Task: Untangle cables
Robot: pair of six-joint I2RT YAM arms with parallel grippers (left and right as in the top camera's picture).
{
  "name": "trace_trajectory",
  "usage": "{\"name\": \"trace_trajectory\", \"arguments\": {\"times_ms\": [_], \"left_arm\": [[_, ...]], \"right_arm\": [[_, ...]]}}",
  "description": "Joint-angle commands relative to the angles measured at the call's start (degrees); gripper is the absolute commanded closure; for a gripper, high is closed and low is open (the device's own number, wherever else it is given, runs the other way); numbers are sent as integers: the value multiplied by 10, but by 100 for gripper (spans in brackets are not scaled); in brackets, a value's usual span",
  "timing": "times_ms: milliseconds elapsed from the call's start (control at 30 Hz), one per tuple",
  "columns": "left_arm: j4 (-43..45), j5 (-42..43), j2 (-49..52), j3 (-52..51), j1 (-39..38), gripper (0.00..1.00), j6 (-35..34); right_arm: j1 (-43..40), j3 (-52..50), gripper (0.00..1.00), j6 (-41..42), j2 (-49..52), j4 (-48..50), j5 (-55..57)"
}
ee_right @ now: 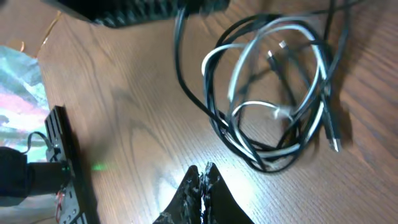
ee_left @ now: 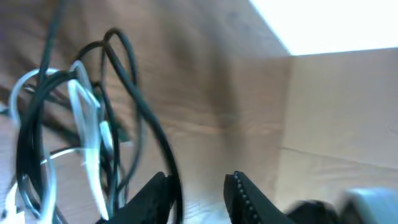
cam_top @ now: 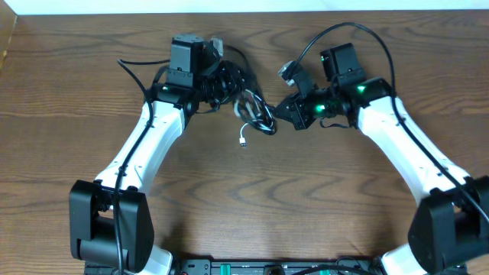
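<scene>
The cables (cam_top: 258, 114) hang in a tangled bundle of thin black and white loops above the back middle of the wooden table, with a small white plug (cam_top: 243, 142) trailing toward the front. My left gripper (cam_top: 226, 81) sits at the bundle's left edge. In the left wrist view its jaws (ee_left: 199, 183) stand apart, and a black cable strand (ee_left: 134, 93) runs along the inner side of the left finger, with the white cable (ee_left: 84, 106) further left. My right gripper (cam_top: 281, 108) is just right of the bundle. In the right wrist view it (ee_right: 204, 171) is shut on nothing, apart from the loops (ee_right: 249, 53).
A thick black cord (cam_top: 336, 30) arches over the right arm. A light board wall (ee_left: 342, 112) rises behind the table's far edge. A black stand with a green light (ee_right: 62, 162) shows at the left of the right wrist view.
</scene>
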Motion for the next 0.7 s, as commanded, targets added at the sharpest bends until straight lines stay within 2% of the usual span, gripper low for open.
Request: {"name": "trace_trajectory", "arguments": {"times_ms": [0, 67, 133, 167, 233, 300, 400, 667], "left_arm": [[-47, -40, -16, 9, 1, 53, 90], [-86, -67, -16, 9, 1, 44, 141], [-144, -125, -16, 9, 1, 43, 165], [-174, -159, -16, 9, 1, 39, 172], [-198, -186, -16, 9, 1, 39, 195], [-221, -217, -16, 9, 0, 39, 212], [-222, -242, -22, 10, 0, 39, 222], [-228, -363, -87, 11, -25, 39, 237]], "right_arm": [[-13, 2, 99, 43, -11, -4, 45], [-16, 2, 99, 77, -11, -8, 96], [-19, 2, 90, 95, -11, -10, 130], [-20, 2, 80, 108, -11, -11, 156], [-21, 2, 71, 130, -11, -15, 193], [-26, 2, 67, 167, -11, -23, 248], [-39, 2, 63, 180, -11, -27, 269], [-75, 2, 62, 188, -11, -27, 270]]}}
